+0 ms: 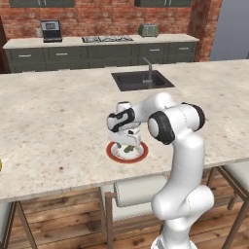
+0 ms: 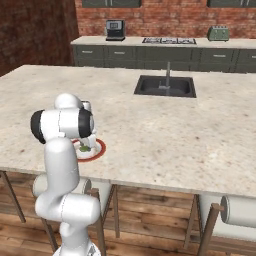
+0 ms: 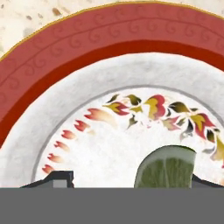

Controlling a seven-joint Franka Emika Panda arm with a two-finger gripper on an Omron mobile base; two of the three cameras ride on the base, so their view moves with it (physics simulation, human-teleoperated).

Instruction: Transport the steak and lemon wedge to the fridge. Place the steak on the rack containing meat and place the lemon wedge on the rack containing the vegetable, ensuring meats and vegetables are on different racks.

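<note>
My end effector [image 1: 127, 146] hangs low over the red-rimmed plate [image 1: 113, 153], which sits near the front edge of the table [image 1: 48, 121]. From the left base view I see my fingers come down onto the plate around a small green bit, the lemon wedge [image 1: 129, 150]; from the right my own arm covers most of that, leaving a green speck [image 2: 85, 148] on the plate [image 2: 99, 148]. My hand view adds the plate's painted leaf ring and the wedge [image 3: 166, 168] close up (its lower part is cut off), lying between my finger tips [image 3: 54, 178]. The jaws stand apart; whether they touch the wedge I cannot tell.
</note>
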